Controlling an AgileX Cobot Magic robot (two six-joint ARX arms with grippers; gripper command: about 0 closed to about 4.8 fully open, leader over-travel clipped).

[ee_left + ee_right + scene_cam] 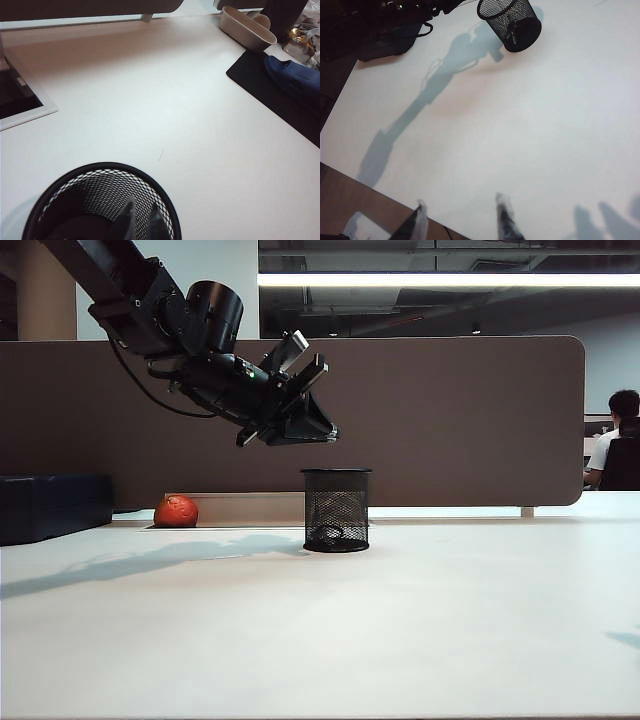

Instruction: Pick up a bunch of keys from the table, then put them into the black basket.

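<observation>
**Keys seen inside the black basket; left gripper held above its rim**

The black basket (pixel 336 510) is taken as the landmark. It is stood upright on the table (pixel 420 620), toward the back edge, just in front of the brown partition panel (pixel 450 420). Through its mesh a small dark cluster, the bunch of keys (pixel 330 533), is seen resting on the basket floor.

The left gripper (pixel 140 220) is held above the basket, clear of its rim, and its fingertips (pixel 128 216) are seen narrowly parted with nothing between them. The right gripper (pixel 461 220) is kept well away from the basket, near the table's front edge, with its fingers partly open and empty.

An orange-red ball (pixel 176 511) is seen well to the left of the basket, and a dark box (pixel 55 505) lies farther left still. In front of the basket and to its right, a broad stretch of white table surface is left open.
</observation>
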